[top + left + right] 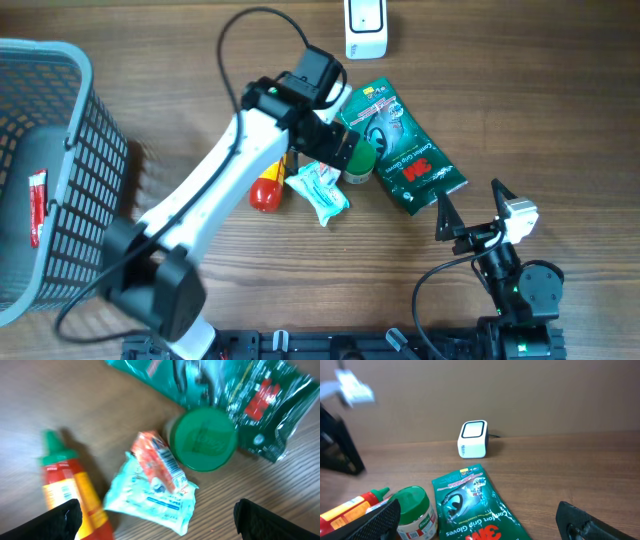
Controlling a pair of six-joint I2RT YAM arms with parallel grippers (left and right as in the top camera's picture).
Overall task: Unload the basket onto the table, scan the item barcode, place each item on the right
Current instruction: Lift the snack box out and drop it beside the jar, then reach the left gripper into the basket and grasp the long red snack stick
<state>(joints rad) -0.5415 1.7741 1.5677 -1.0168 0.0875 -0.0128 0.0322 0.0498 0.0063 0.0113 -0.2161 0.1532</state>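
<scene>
Fingers (pixel 60 521) of my left gripper (pixel 157 512) spread wide, holding nothing. Orange sachet (pixel 159 466) lies between them, just ahead, atop a pale teal pouch (pixel 145 502), barcode showing. I judge it light, limp and slippery. Pinch its long edges, clear of the green-lidded jar (pixel 202 439).

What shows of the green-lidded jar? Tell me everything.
The small jar with a round green plastic lid stands upright on the wooden table. Its body looks pale and is wrapped in a printed label. The lid bears a raised mark, too blurred to read. It stands right beside the glossy green glove packet, contact unclear, with a crumpled pale teal sachet lying on its other side.
</scene>
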